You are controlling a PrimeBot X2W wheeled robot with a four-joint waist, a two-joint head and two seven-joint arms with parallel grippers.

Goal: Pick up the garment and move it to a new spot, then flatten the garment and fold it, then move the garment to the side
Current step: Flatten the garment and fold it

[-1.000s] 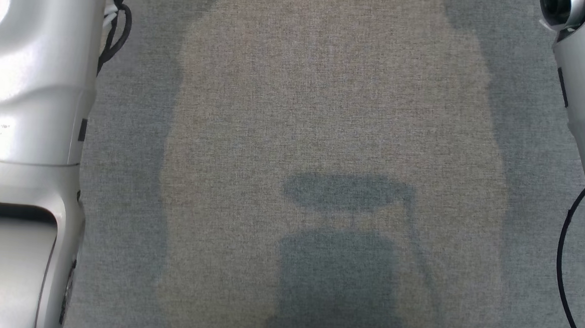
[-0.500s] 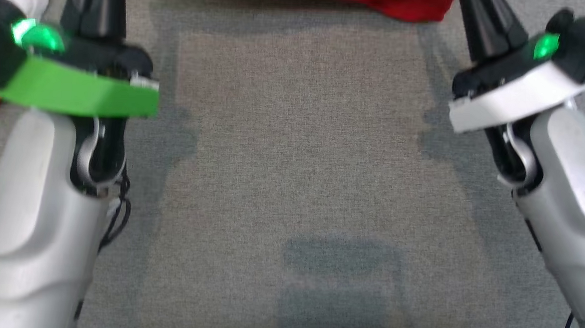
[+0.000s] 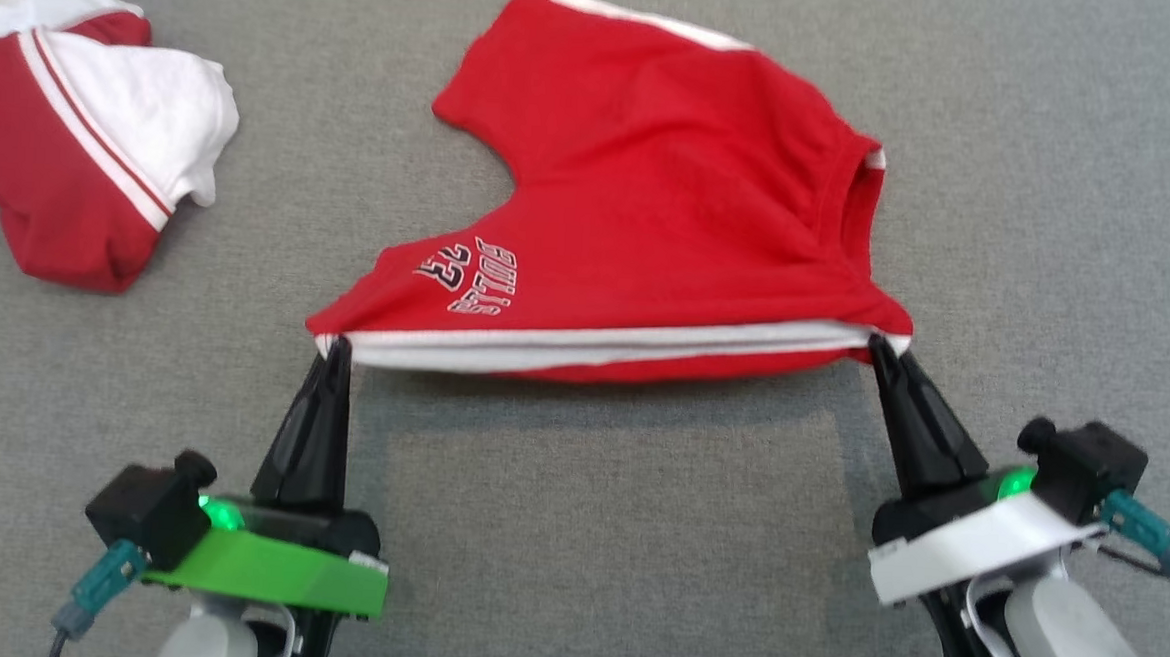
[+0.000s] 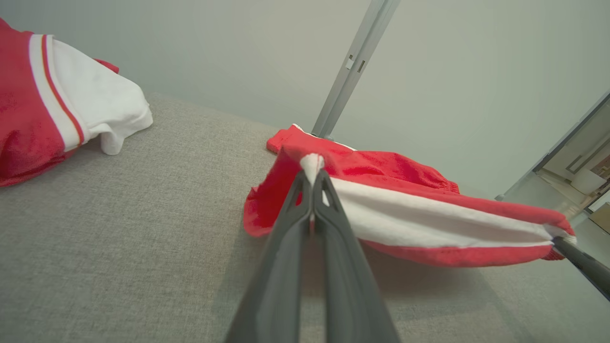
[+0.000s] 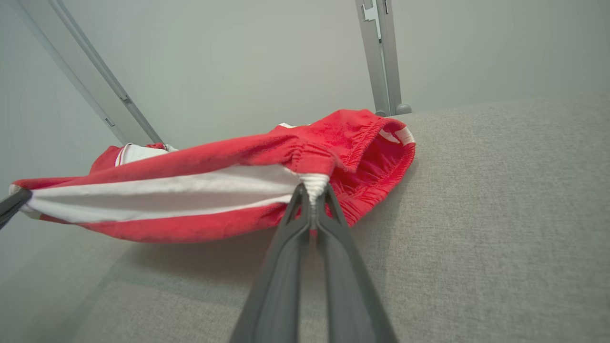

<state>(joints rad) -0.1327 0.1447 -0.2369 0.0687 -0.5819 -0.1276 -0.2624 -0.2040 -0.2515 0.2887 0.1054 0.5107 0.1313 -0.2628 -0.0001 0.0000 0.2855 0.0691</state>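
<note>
Grey woven fabric covers the desk; the nearest strip is bare apart from arm shadows.

Left pincer: green-cased wrist at lower left, dark fingers fully closed and pinching the left end of a white-banded edge of the red basketball shorts. Left wrist view confirms this: a small tuft of white cloth is clamped at the tips.

Right pincer: white-cased wrist at lower right, fingers likewise closed, gripping the right end of the same white band, just below the gathered waistband. Right wrist view shows a white tuft nipped at the tips.

Held edge: pulled nearly straight between the two pincers and raised off the desk, with a shadow under it. Behind it the shorts slope away to lie on the fabric at mid-desk. A "BULLS 23" print sits near the left end, reading upside down from the head view. A white-trimmed hem lies at the far side.

Further back left, well apart: a crumpled red-and-white garment.

Beyond the desk: a pale wall and a metal post.
</note>
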